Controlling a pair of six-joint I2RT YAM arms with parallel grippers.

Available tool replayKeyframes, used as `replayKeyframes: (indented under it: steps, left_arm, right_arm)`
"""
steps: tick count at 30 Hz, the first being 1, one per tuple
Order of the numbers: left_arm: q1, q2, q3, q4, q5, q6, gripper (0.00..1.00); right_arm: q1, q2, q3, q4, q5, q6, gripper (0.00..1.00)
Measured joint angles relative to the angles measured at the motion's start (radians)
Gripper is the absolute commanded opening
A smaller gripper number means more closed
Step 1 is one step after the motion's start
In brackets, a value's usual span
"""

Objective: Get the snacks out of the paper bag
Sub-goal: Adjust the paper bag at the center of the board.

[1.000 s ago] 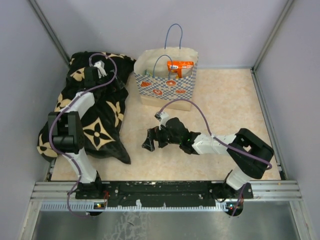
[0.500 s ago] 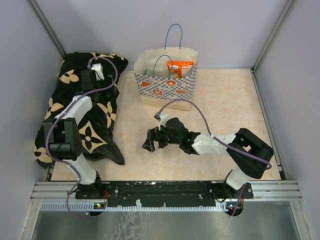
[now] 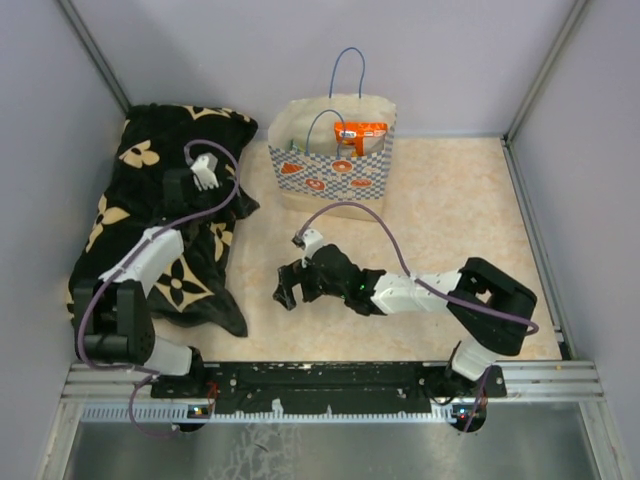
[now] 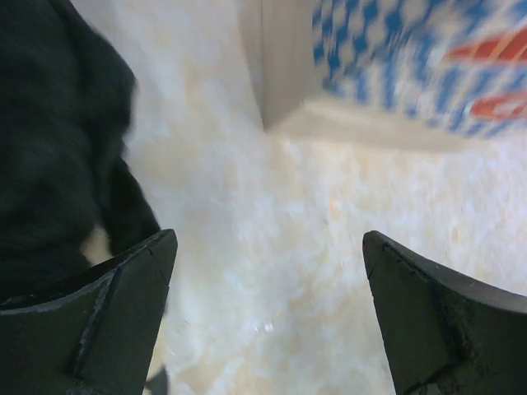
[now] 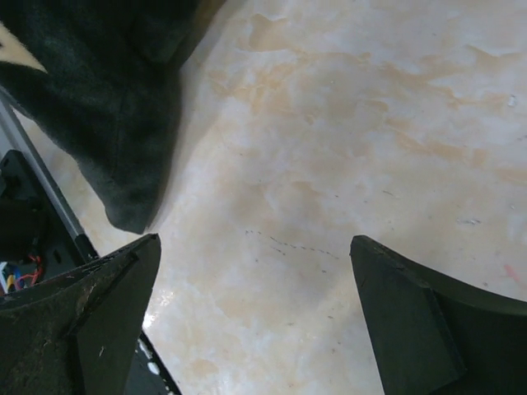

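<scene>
Since the paper bag (image 3: 335, 165) stands upright at the back of the worktop (image 3: 450, 230), you must reach in from above. Your left gripper (image 3: 205, 172) is nearer, just to the bag's left. Your right gripper (image 3: 288, 285) is well apart from it. Both have their fingers (image 4: 107, 321) spread wide, holding nothing. A shiny orange snack packet (image 3: 360, 133) pokes up inside, lying across the bag's mouth.

The overhead view is evenly and softly lit and sharp, with faint shadows beside the paper bag (image 3: 335, 150). The left wrist view is blurred, smearing the bag's checks. The right wrist view is crisper: the surface (image 5: 346, 148) is bright and the black cloth (image 5: 99, 99) dark, without detail.
</scene>
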Motion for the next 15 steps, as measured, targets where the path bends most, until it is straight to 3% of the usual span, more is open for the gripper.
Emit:
replayKeyframes:
  steps: [4,9,15]
  left_arm:
    - [-0.024,0.055,-0.092,0.009,0.026,-0.043,1.00]
    - [-0.026,0.089,-0.107,-0.011,-0.096,-0.051,1.00]
    - [-0.039,0.063,-0.133,0.003,-0.172,-0.065,1.00]
  right_arm:
    - [-0.004,-0.038,-0.054,0.013,0.058,-0.009,0.99]
    - [-0.023,-0.159,-0.134,-0.005,0.104,-0.040,0.99]
    - [-0.221,-0.428,-0.290,-0.024,0.107,-0.039,0.99]
